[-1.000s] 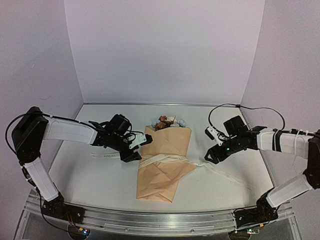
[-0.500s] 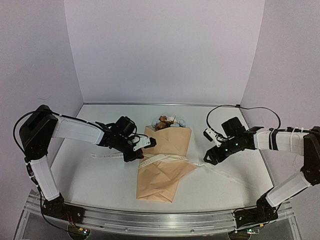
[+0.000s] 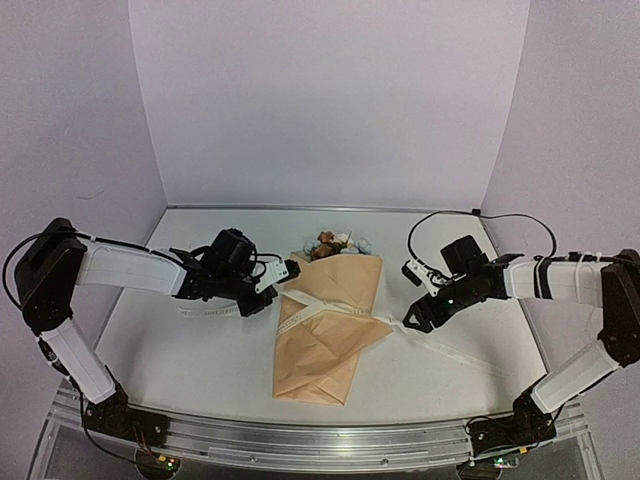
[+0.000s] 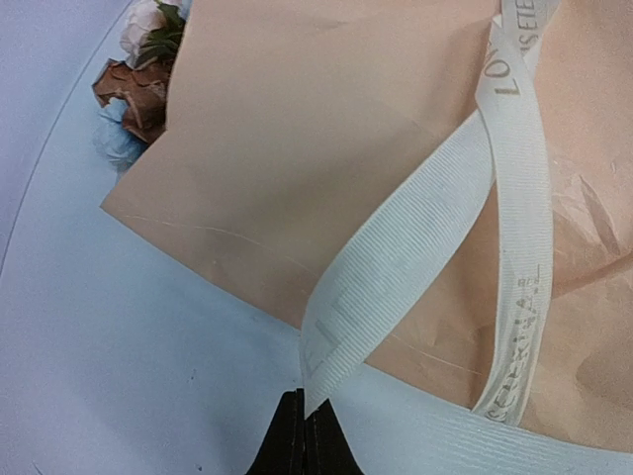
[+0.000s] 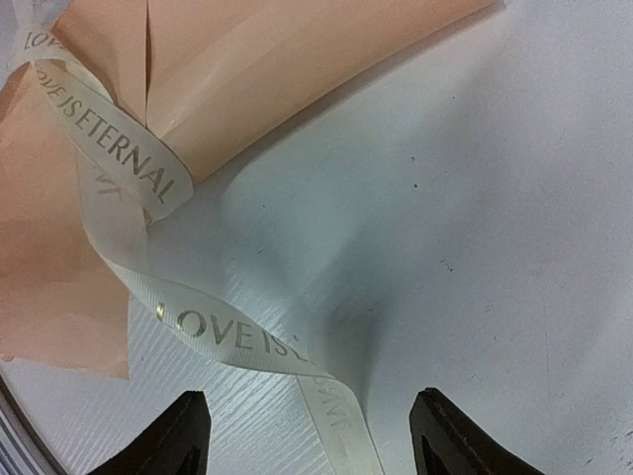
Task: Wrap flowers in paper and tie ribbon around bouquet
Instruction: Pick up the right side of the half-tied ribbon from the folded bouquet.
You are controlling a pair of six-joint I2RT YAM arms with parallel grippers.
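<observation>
Pairs white shells with chunky black joints on the left arm (image 3: 130,265) and right arm (image 3: 565,280). Loops a thin black cable (image 3: 445,213) above the right wrist. Ends in matte black, pointed jaws on the left gripper (image 4: 304,430) and right gripper (image 5: 312,421).

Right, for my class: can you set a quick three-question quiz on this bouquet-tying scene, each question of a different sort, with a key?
1. Fill the gap: the flowers stick out of the paper at the end ____ from the arm bases.
2. True or false: the left pincer is shut on the ribbon.
3. Choose one. The right pincer is: A) open, gripping nothing; B) shut on the paper; C) shut on the flowers.

Key: 1 farthest; 2 true; 3 A.
</observation>
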